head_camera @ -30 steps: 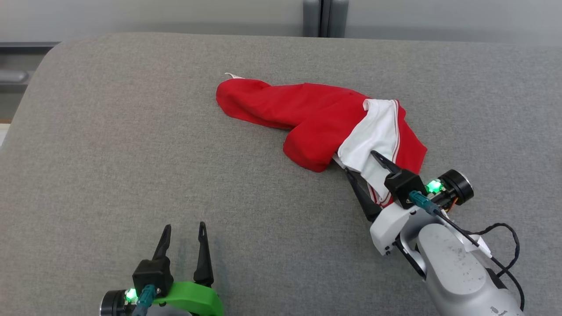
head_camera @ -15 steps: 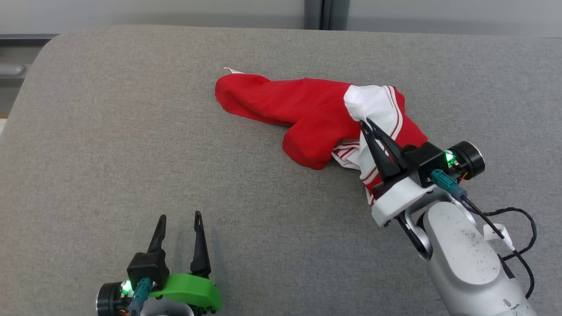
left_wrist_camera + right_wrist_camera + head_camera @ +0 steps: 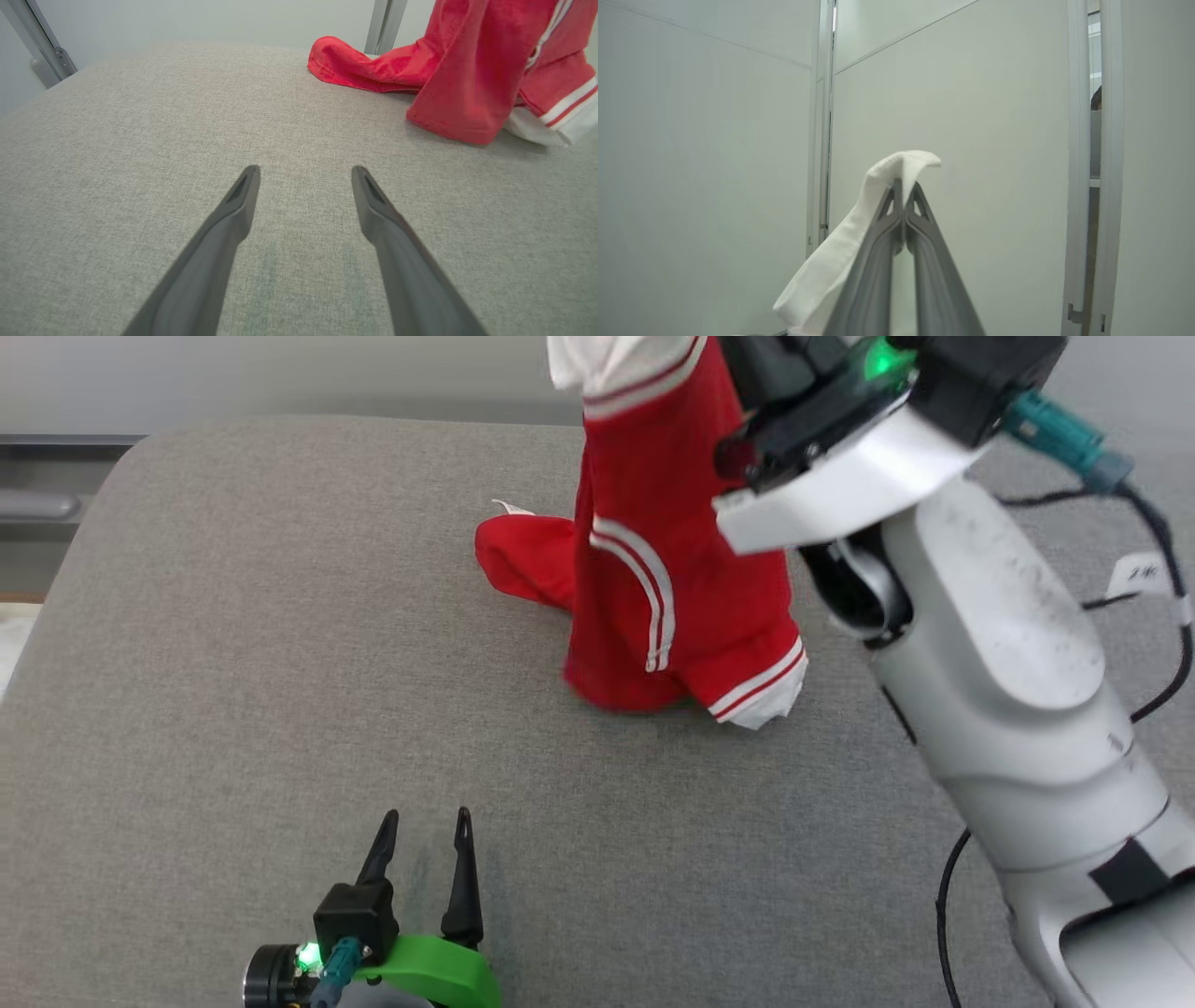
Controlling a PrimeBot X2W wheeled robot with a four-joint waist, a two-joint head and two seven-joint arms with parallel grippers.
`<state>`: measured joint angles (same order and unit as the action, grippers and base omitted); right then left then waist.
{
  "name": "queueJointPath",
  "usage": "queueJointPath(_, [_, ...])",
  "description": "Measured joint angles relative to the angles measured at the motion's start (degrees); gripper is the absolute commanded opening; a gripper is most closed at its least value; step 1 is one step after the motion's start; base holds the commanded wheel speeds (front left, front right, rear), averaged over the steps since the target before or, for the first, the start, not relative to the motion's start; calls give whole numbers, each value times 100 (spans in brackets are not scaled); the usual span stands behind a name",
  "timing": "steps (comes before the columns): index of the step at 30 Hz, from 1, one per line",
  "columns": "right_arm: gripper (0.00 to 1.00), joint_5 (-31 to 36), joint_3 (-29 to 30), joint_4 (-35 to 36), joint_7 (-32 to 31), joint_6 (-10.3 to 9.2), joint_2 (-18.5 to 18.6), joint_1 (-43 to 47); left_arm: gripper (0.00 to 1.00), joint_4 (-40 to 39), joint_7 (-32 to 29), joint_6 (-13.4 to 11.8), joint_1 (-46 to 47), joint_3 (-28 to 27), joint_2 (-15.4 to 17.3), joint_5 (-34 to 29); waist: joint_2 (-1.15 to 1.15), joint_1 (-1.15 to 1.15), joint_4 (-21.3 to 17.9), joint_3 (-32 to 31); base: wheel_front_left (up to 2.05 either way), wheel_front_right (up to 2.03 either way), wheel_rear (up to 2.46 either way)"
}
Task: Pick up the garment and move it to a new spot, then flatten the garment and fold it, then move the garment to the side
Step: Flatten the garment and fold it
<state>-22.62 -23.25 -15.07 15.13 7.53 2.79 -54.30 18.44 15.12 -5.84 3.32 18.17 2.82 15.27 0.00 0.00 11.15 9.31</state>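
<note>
Clamped on a white fold of the garment [image 3: 653, 588], the right gripper [image 3: 905, 184] holds it high, lower end resting toward the far edge of the surface [image 3: 233, 616]. The left gripper [image 3: 425, 821] sits spread by the near edge; relocating, flattening and folding look yet to come.

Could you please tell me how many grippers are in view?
2. Left gripper open, low over the table; right gripper up high, shut on the garment.
</note>
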Motion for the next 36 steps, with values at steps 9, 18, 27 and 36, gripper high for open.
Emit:
queueJointPath(9, [0,424,1433,-887,1,0,-1,-1013,100,55,0,-59,-116,-75,1,84,0,0,135,-98,0,0,0])
queueJointPath(18, [100,1940,3017,-2302,-5,0,561,600,100,21,0,-64,81,-115,0,60,0,0,-290,65,0,0,0])
queueJointPath(27, [100,2540,4013,-2697,-4,0,790,1717,100,48,0,-23,296,-81,0,-76,0,0,-647,331,0,0,0])
queueJointPath(36, [100,2089,2189,-1970,-5,0,257,2204,100,67,0,-12,302,-65,0,-94,0,0,-767,457,0,0,0])
